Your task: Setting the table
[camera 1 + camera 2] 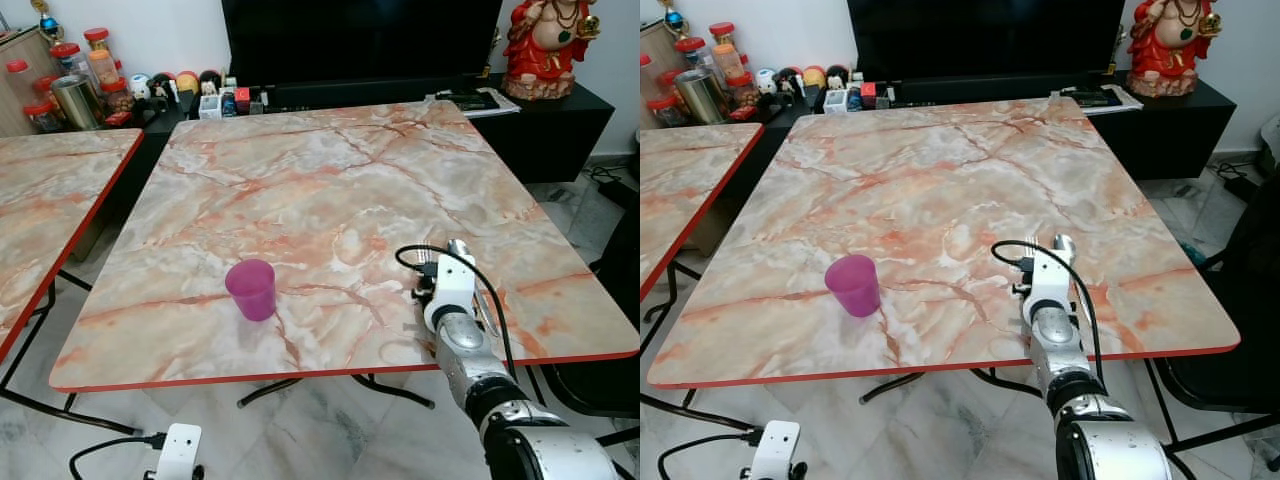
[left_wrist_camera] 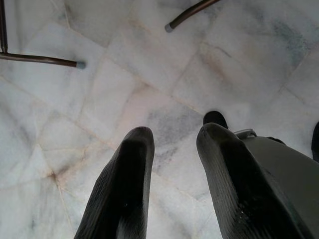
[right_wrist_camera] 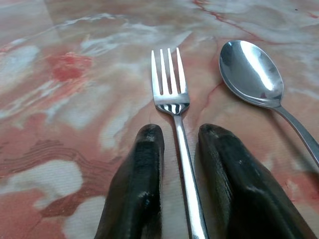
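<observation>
1. While the right gripper (image 3: 177, 137) rests low over the pink-veined marble table (image 1: 330, 190), its two black fingers (image 3: 142, 174) stand narrowly parted on either side of the handle of a shiny steel fork (image 3: 172, 94); whether they press the handle I cannot tell.
2. A shiny steel spoon (image 3: 251, 72) lies just beside the fork.
3. A round purple plastic cup (image 1: 251, 289) stands upright near the table's front edge, well apart from the cutlery.
4. The left gripper (image 2: 172, 137) hangs over the pale marble floor (image 2: 149, 79), fingers somewhat apart and holding nothing.
</observation>
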Tool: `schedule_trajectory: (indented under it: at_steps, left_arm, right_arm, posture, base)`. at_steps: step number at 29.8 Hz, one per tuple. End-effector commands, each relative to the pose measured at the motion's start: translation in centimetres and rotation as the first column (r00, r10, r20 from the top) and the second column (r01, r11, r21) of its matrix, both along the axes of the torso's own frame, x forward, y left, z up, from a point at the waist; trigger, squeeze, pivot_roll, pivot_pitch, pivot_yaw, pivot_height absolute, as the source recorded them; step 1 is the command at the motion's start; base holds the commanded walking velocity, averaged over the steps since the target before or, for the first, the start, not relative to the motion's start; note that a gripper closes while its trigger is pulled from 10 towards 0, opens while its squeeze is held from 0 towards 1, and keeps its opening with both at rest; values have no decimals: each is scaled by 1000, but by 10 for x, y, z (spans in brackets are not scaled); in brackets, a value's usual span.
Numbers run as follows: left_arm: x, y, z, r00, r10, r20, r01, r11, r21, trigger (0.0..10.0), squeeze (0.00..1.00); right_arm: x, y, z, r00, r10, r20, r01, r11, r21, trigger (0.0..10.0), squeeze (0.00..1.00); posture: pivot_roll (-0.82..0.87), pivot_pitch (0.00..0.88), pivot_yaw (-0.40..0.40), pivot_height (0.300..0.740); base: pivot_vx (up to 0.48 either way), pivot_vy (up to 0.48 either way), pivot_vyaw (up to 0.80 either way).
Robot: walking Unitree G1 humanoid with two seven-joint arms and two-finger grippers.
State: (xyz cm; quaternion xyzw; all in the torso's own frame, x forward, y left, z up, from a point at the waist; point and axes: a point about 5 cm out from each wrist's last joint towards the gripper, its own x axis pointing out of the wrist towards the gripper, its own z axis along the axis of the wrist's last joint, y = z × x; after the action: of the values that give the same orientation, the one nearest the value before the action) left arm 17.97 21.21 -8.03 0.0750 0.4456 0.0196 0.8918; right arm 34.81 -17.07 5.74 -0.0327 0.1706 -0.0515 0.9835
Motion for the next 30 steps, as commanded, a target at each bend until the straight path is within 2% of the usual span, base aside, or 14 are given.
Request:
schedule_trajectory:
  at_steps: [1,21,26,28,29,30]
  left_arm:
    - [-1,0,-1,1000,0,-16,-1,1000,-10,10000,0]
    - [-3,-2,-2,999,-7,-39,6,999,-39,10000,0]
    - [-2,-2,-2,999,-15,-39,14,999,-37,10000,0]
    - [-1,-2,-1,999,-17,-35,16,999,-36,10000,0]
    - [0,-2,-1,999,-17,-34,16,999,-34,10000,0]
    - [0,-2,-1,999,-17,-34,16,999,-34,10000,0]
  right_arm:
    - [-13,1,-22,993,7,-119,-7,1000,-1,0,0]
    - [-9,-3,-15,996,-23,-90,23,1000,1,0,0]
    - [-5,-2,-7,999,-32,-27,33,999,16,0,0]
    - [0,2,3,999,-10,51,10,1000,-13,0,0]
    - [2,4,6,997,6,75,-4,1000,-23,1255,0]
    - [2,4,6,997,6,75,-4,1000,-23,1255,0]
  posture:
    - [5,39,65,740]
    - [6,30,70,740]
    - [0,16,68,740]
    - [0,16,68,740]
    - [-4,9,66,740]
    - [-4,9,66,740]
  base:
    - [0,0,0]
    - [0,0,0]
    - [0,0,0]
    - [0,0,0]
    - [0,0,0]
    - [0,0,0]
